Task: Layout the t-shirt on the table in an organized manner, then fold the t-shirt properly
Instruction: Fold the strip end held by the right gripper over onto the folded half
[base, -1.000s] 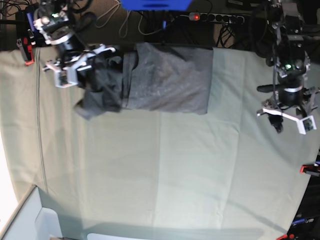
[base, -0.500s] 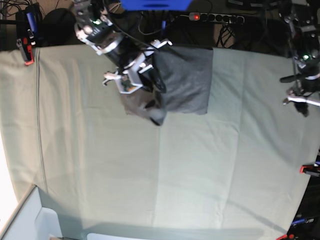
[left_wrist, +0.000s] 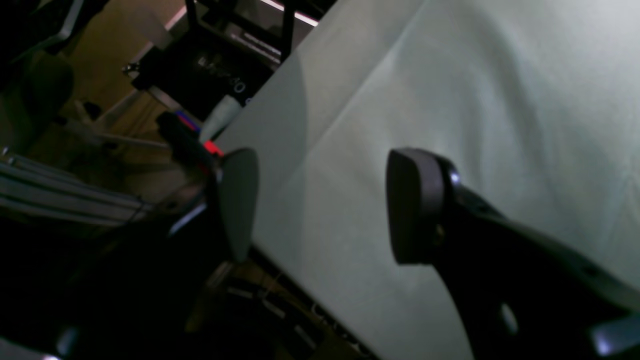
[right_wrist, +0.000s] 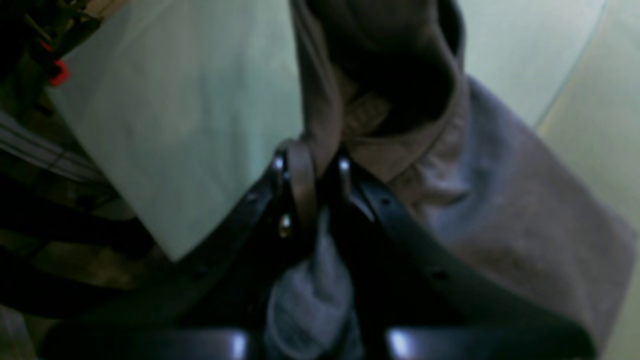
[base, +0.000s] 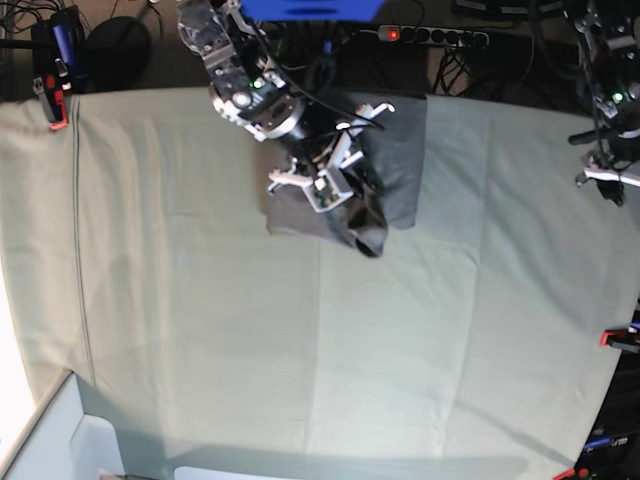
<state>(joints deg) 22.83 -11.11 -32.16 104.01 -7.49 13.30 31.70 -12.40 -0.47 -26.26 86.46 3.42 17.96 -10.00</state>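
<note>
The table (base: 200, 330) carries the t-shirt (base: 398, 150), partly folded near the table's far edge. The right gripper (right_wrist: 312, 170) is clamped on the shirt's cloth. The left gripper (left_wrist: 320, 205), fingers apart, hangs over the table's side edge

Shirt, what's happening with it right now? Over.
Right end effector shut on shirt, carrying a fold across it. Left end effector open, empty, over table edge. Nothing in the way.
</note>
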